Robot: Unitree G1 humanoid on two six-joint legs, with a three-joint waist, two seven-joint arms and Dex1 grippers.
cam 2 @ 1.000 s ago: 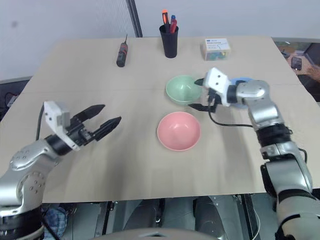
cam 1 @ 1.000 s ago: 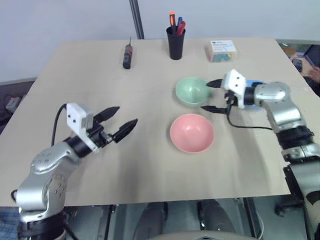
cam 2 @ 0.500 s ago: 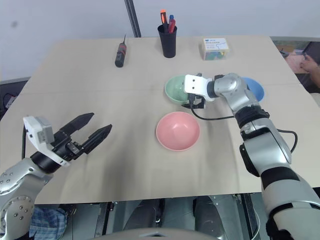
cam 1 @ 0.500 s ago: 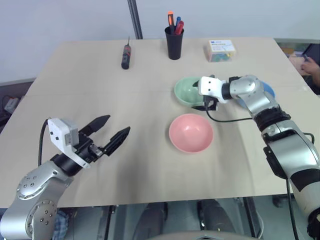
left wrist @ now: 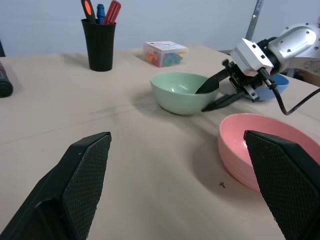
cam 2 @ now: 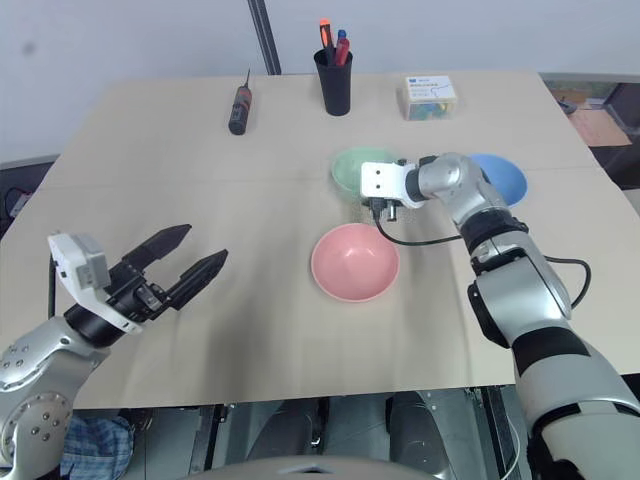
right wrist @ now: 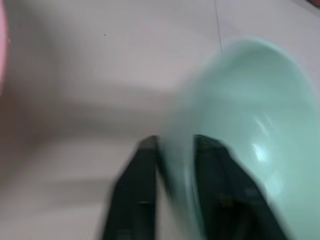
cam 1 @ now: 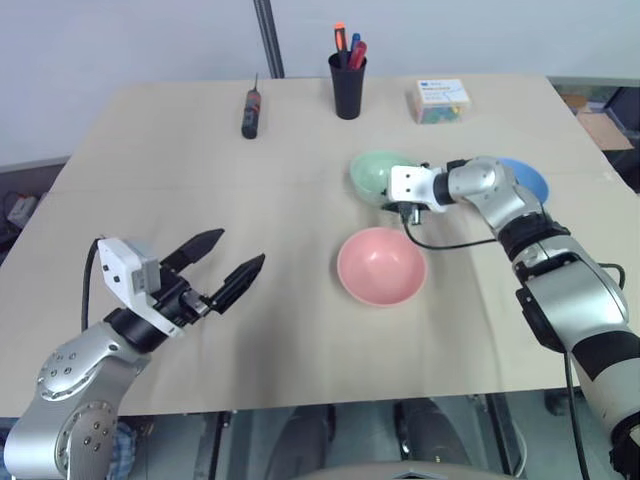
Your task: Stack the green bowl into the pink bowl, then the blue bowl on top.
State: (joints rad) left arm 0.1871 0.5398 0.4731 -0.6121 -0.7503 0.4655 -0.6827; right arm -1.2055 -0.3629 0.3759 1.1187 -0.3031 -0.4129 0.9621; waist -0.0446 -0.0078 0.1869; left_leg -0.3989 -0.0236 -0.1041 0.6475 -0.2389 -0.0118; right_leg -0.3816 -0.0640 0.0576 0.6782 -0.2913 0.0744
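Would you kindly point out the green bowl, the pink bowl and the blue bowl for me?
green bowl (cam 1: 371, 171), left eye view, on its inner wall.
pink bowl (cam 1: 381, 266), left eye view, on its inside middle.
blue bowl (cam 1: 530, 180), left eye view, on its visible inner part.

**A:** What sat along the far edge of the table (cam 1: 200, 170)?

**B:** A black cup (cam 1: 348, 86) held an orange pen and a red one, with a blue tip between them. Left of it lay a black screwdriver (cam 1: 252, 111), its shaft pointing away. Right of the cup stood a small clear box (cam 1: 443, 101) of colourful bits under a white and blue label.

**A:** And behind?

**B:** A dark pole (cam 1: 269, 38) rose against a pale wall.
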